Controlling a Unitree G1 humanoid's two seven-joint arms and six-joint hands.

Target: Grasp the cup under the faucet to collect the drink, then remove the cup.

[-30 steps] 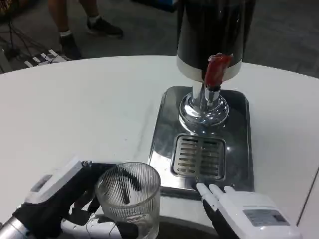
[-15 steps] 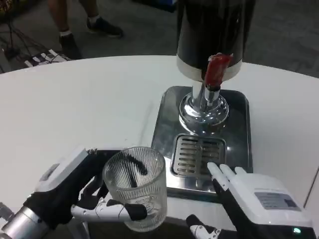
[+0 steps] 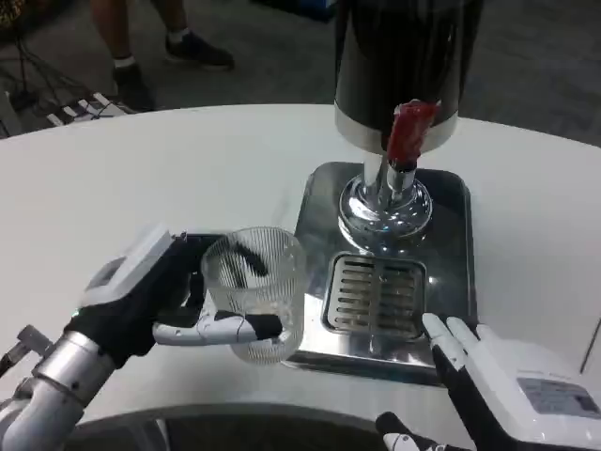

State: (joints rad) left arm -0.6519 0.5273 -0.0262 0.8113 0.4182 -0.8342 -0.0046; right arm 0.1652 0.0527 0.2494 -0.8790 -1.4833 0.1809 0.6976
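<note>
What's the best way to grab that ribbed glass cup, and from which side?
Around its ribbed side wall, coming from the left, probably. The cup stands upright with an open mouth, and the dispenser's tray crowds its right. The left hand already wraps it that way.

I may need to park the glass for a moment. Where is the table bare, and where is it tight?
Bare white table stretches left of the steel tray. Crowded: the near edge, where the left hand holds the cup in the air beside the tray and the right hand waits by the grille.
</note>
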